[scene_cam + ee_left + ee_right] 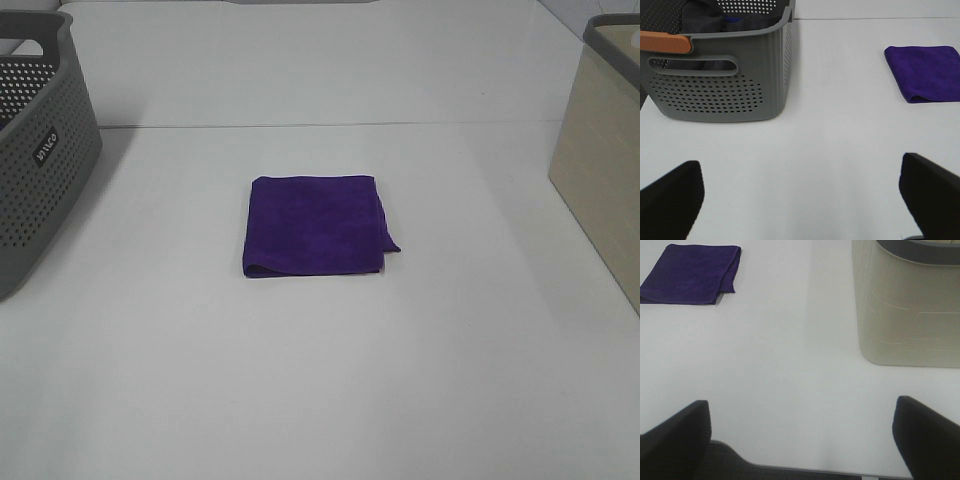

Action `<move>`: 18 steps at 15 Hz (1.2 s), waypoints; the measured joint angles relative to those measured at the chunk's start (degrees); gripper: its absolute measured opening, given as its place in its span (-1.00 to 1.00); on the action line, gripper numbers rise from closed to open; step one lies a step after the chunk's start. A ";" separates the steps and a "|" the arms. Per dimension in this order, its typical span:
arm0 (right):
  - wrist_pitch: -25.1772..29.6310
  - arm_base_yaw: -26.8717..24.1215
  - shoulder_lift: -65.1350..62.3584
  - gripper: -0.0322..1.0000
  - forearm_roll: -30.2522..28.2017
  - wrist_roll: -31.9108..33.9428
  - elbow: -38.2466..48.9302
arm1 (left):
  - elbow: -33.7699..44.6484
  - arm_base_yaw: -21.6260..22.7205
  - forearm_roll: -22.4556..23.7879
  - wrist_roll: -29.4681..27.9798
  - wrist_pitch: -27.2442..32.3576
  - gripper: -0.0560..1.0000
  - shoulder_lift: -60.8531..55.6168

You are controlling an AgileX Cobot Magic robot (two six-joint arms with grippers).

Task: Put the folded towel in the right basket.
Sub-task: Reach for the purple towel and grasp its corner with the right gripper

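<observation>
The folded purple towel (pixel 315 226) lies flat in the middle of the white table (pixel 320 390), between the gray perforated basket (pixel 40 150) and the beige basket (pixel 600 170) on the right, touching neither. The left gripper (pixel 802 192) and right gripper (pixel 801 434) are both spread wide and empty, each well apart from the towel.

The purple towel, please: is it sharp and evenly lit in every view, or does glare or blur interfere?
Exterior high: towel sharp, evenly lit, only a faint shadow at its edges, no glare. Left wrist: sharp, though clipped by the frame edge; the near fingers are dark and blurred. Right wrist: crisp, evenly lit; table bright, low in contrast.
</observation>
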 joint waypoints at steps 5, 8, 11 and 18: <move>0.00 0.00 0.00 0.90 0.00 0.00 0.00 | 0.00 0.00 0.00 0.00 0.00 0.98 0.00; 0.00 0.00 0.00 0.90 0.00 0.00 0.00 | 0.00 0.00 0.00 0.00 0.00 0.98 0.00; 0.00 0.00 0.00 0.90 0.00 0.00 0.00 | 0.00 0.00 0.00 0.00 0.00 0.98 0.00; 0.00 0.00 0.00 0.90 0.00 0.00 0.00 | 0.00 0.00 0.00 0.00 0.00 0.98 0.00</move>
